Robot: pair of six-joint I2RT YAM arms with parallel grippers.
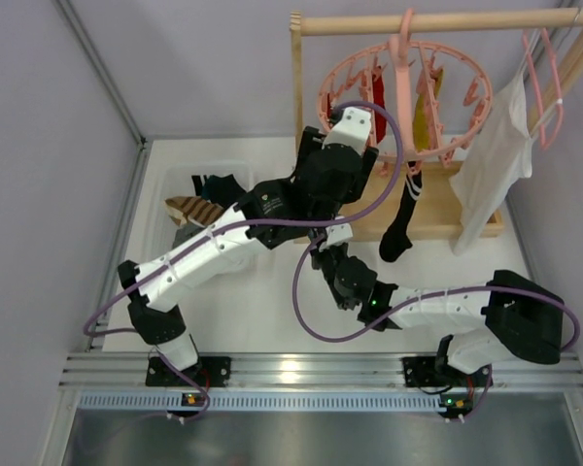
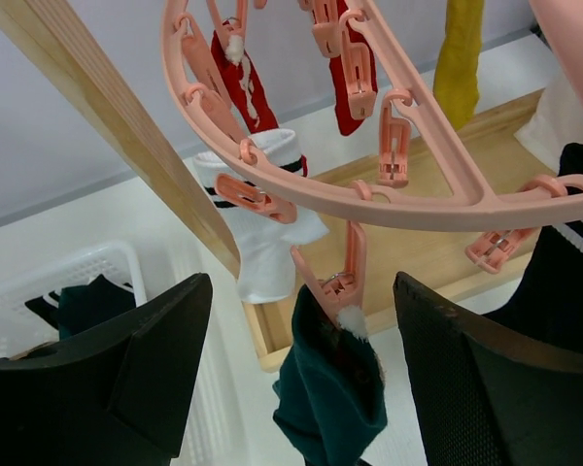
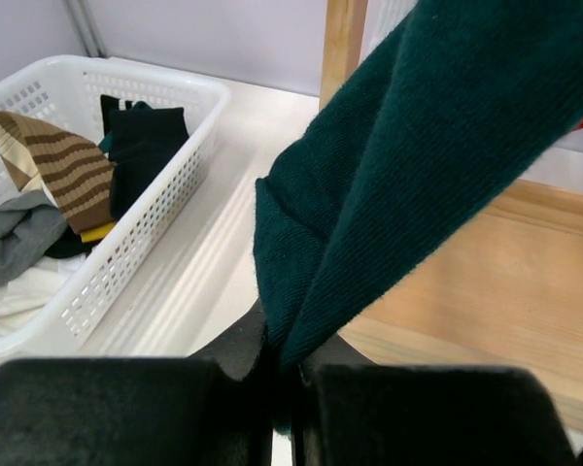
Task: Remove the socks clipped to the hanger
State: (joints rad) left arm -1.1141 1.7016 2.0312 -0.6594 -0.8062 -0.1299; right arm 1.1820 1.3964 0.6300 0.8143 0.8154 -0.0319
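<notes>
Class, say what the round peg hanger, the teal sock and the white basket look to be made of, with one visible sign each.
Hanger: likely moulded plastic, smooth pink with slight sheen. Teal sock: knitted fabric, matte, fine ribs visible. Basket: probably plastic, white, stiff perforated walls.

You see the round pink ring hanger (image 2: 437, 189) tilted, its pegs dangling. A teal sock (image 2: 330, 388) is clipped under its near rim. Beside that hangs a white sock with dark stripes (image 2: 264, 243). A red sock (image 2: 241, 83) and a mustard-yellow sock (image 2: 462, 53) hang from the far rim, and a black sock with white stripes (image 2: 564, 282) from the right edge.
</notes>
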